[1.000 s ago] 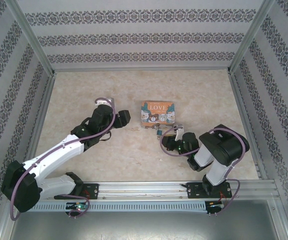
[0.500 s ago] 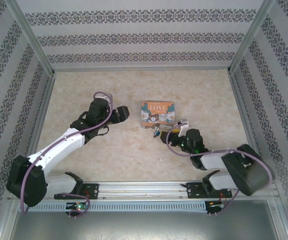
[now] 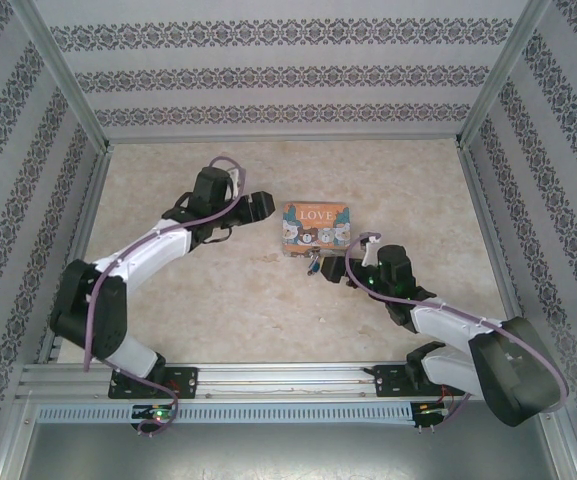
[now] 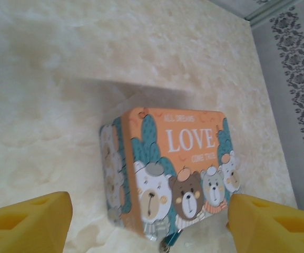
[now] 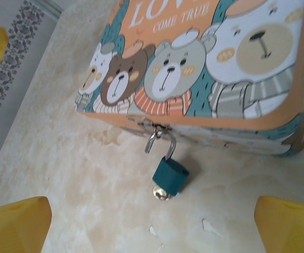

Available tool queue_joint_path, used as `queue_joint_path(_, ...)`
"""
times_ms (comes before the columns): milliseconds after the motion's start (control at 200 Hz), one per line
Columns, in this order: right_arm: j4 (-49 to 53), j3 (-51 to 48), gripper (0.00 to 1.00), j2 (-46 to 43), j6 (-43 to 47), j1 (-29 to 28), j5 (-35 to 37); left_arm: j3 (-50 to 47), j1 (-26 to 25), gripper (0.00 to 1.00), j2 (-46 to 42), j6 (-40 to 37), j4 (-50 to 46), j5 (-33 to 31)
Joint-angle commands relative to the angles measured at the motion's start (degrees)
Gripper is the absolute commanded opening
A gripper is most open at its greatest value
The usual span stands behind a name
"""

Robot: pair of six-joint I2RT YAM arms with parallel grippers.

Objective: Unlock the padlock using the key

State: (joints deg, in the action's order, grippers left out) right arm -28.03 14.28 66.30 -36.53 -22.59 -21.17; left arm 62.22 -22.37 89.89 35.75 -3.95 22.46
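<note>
Marbled counter is occupied by the tin; the padlock is hung from its front clasp; left claw and right claw are spread wide, empty; approach is judged underway; the brass piece beneath, possibly the key, must be pinched and turned next.

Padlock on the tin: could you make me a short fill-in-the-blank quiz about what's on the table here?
1. The largest word on the tin is ___.
2. The cartoon animals on its lid are ___.
3. The right tool, facing the padlock, has fingers coloured ___.
4. The left tool grips nothing; it is ___.

Missing words: LOVE; bears; yellow; open.
</note>
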Motion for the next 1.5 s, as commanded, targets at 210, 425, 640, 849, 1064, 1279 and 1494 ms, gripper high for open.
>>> queue_joint_path(210,-2.37,4.14,0.98,6.65,-1.16,0.79,-6.53,11.25,0.49,0.62,14.65,-3.06,-3.78,12.80)
queue_joint_path(425,-3.39,7.97,0.98,9.76,1.89,1.57,-5.89,13.45,0.22,0.61,20.16,-3.05,-5.25,14.05)
queue_joint_path(640,-5.67,10.38,0.99,13.80,4.27,2.97,-6.57,12.71,-0.51,0.57,22.53,-3.05,-6.04,14.91)
queue_joint_path(849,-6.19,12.54,0.99,16.45,9.08,3.09,-7.43,9.00,-1.74,0.54,22.06,-3.67,-6.59,14.64)
queue_joint_path(1064,-9.42,13.69,0.98,19.22,12.46,4.04,-7.86,3.27,-3.06,0.51,19.64,-2.10,-3.96,13.01)
queue_joint_path(1279,-12.07,15.49,0.98,21.75,14.41,5.05,-9.99,0.20,-4.09,0.50,17.01,-1.22,-3.43,12.13)
queue_joint_path(1494,-11.28,13.34,0.96,19.97,13.52,5.62,-11.09,1.54,-4.12,0.51,14.07,-1.64,-4.42,11.29)
